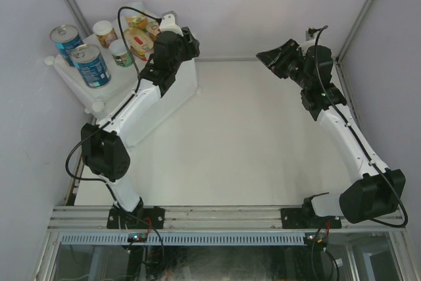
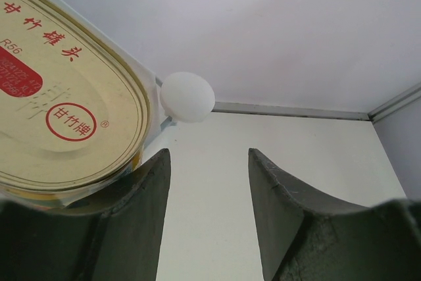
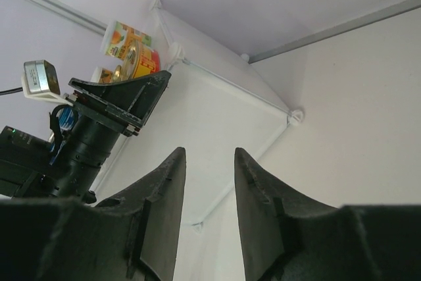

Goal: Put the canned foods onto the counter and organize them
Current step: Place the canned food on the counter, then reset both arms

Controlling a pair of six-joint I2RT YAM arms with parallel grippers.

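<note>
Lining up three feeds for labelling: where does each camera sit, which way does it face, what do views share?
Top external: above and behind the bases, looking down on the table; left arm and right arm show whole.
Left wrist: on the left arm, facing past its own fingers at an oval tin and a white knob.
Right wrist: on the right arm, facing past its own fingers toward the counter and the left arm.
Shared: top and right wrist both show the counter bearing cans.
</note>
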